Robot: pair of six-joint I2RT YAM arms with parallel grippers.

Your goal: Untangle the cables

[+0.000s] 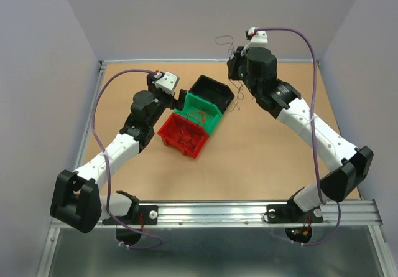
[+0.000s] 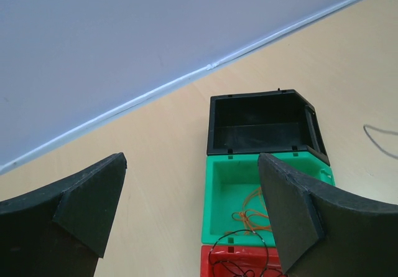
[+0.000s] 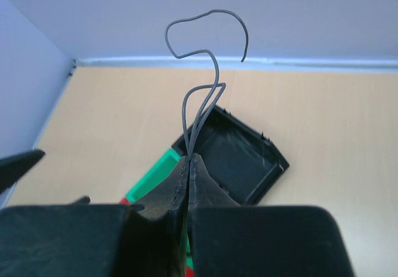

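Two strands of grey cable (image 3: 219, 71) curl upward, pinched in right jaws; left jaws wide.

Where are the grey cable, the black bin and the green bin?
grey cable (image 3: 214, 11), right wrist view, top of its loop.
black bin (image 2: 258, 112), left wrist view, bare inside.
green bin (image 2: 227, 190), left wrist view, bare floor.
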